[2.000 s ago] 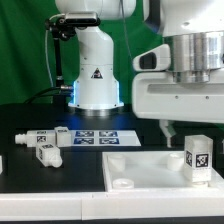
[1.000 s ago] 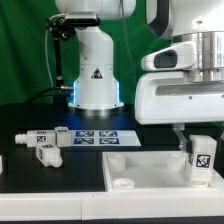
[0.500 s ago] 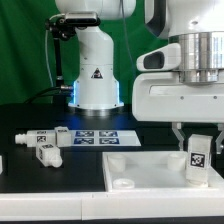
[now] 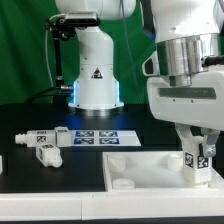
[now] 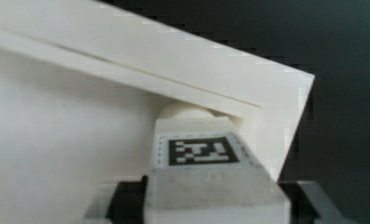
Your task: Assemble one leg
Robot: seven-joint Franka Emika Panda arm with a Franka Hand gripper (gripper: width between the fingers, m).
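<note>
This is a robotics lab set up for recording. A green backdrop curtain [image 4: 30, 50] hangs behind a black tabletop [image 4: 40, 180], and the white base of the arm [image 4: 97, 70] stands at the back with a warning triangle on it and a blue glow at its foot. The marker board [image 4: 97, 138] lies flat before it, and loose white furniture parts [image 4: 45, 145] carry black-and-white square tags like those used for camera tracking.

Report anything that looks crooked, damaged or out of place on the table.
Nothing looks damaged or spilled. The tool holds one leg upright at the white panel. Two more legs lie on their sides, at different angles, on the exterior view's left, beside the marker board.
</note>
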